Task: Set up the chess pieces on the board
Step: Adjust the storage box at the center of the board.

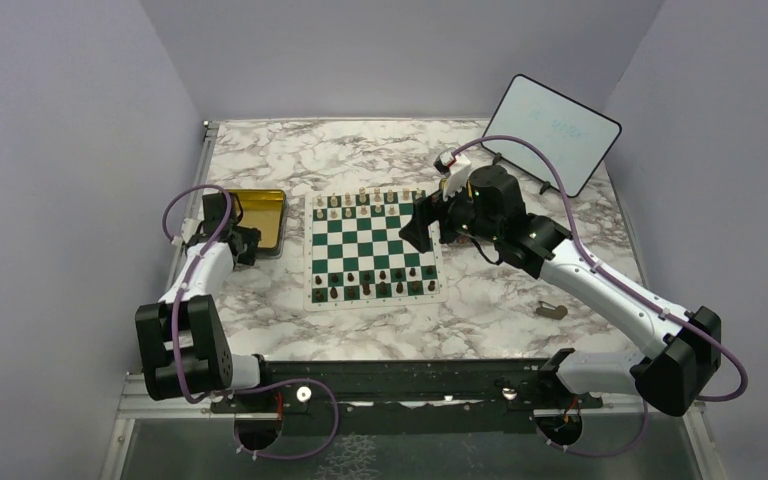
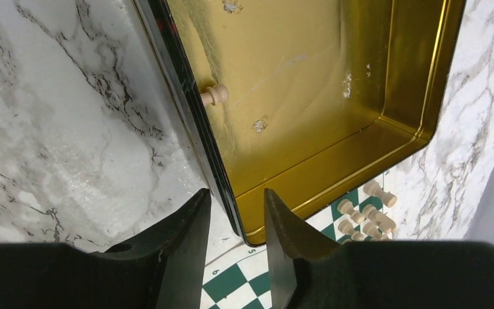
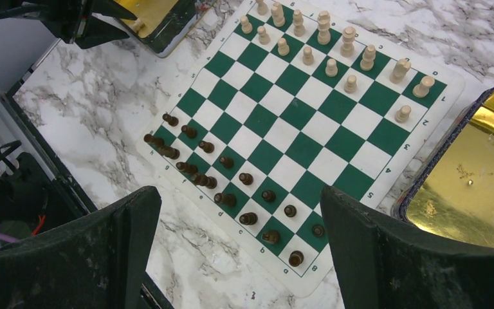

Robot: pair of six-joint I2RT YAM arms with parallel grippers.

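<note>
Cream pawn: on its side in the gold tray, ahead of the narrow, empty left jaws, beside the wall that runs between them. Shift inward, span its stem, close gently, as it may roll. Right jaws wide, empty, above the board.

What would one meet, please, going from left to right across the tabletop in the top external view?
Gold tray → board → white panel at the far right corner.
</note>
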